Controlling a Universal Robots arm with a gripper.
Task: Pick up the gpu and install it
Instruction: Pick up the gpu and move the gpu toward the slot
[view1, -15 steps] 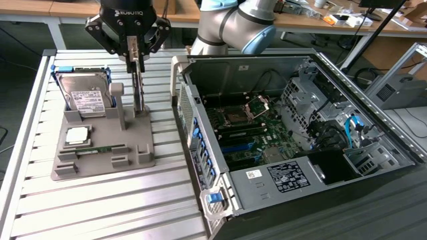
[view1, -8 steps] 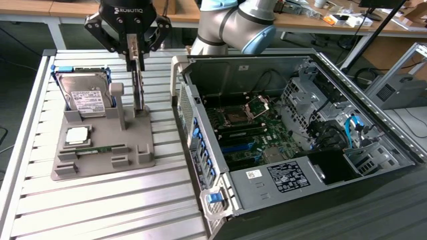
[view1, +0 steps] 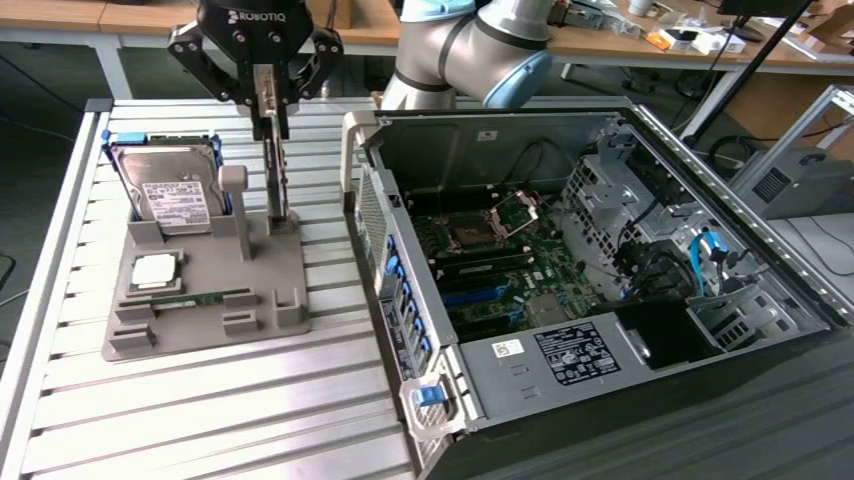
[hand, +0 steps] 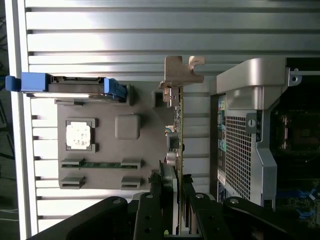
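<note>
Open computer case (view1: 587, 250) dominates the table (view1: 200, 420), at 3 o'clock from the gray holder (view1: 187, 332) in the exterior view. The end effector (view1: 271, 115) pinches the gpu (view1: 276, 175), which stands upright at its 6 o'clock with its foot at the holder. A hard drive (view1: 171, 195) lies at 9 o'clock, and the case's near wall stands on the other side.

I could read only one word: ROBOTIQ, in white capitals on the black body of the gripper (view1: 271, 100), seen from the exterior view. The white label on the hard drive (view1: 171, 196) and the stickers on the power supply box (view1: 577, 352) carried print too small for me to make out.
</note>
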